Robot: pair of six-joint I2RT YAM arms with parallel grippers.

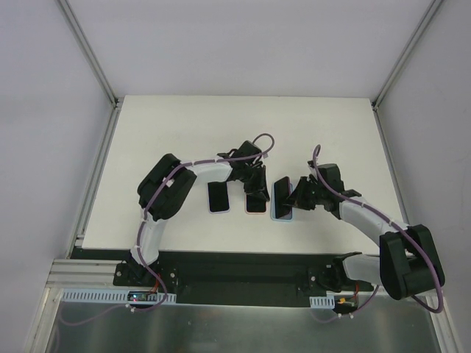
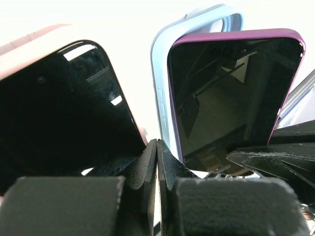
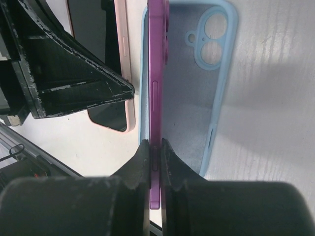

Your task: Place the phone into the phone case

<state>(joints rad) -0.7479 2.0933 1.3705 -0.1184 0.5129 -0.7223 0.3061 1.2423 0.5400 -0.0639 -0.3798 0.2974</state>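
Observation:
A purple phone [image 3: 157,73] stands on its long edge inside a light blue case [image 3: 197,98] that lies open side up on the white table. My right gripper [image 3: 155,152] is shut on the phone's edge. In the left wrist view the phone [image 2: 231,93] tilts up out of the blue case [image 2: 162,73], its dark screen facing the camera. My left gripper [image 2: 157,147] is shut with nothing between its jaws. Its tips are low between the blue case and a pink-cased phone [image 2: 64,113]. From above, the two grippers [image 1: 254,184] [image 1: 298,195] flank the blue case [image 1: 282,209].
The pink-cased phone [image 1: 255,204] lies just left of the blue case. Another dark phone [image 1: 218,196] lies further left. The left gripper's fingers [image 3: 74,78] are close to the left of the purple phone. The table's near edge [image 1: 235,250] is in front of the phones.

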